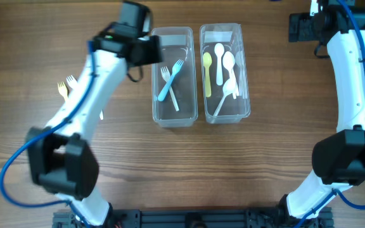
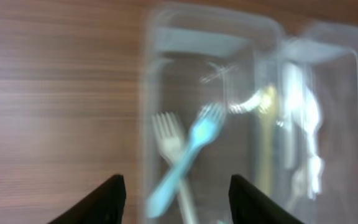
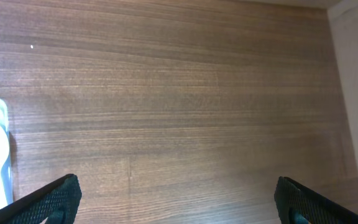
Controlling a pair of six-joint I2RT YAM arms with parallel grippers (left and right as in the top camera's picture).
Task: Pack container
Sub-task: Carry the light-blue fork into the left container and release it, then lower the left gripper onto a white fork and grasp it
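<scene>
Left gripper: jaws apart, empty, above tub rim.
Right gripper: spread wide over table.
Wood surface: forks lie far left.

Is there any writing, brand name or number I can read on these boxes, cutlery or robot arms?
No text can be read anywhere. The left container and right container look unmarked, as do the blue fork, the yellow spoon, the left arm and right arm. The left wrist view is too blurred for fine print.

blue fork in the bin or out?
In: the blue fork lies inside the left container, crossed over a white fork.
</scene>
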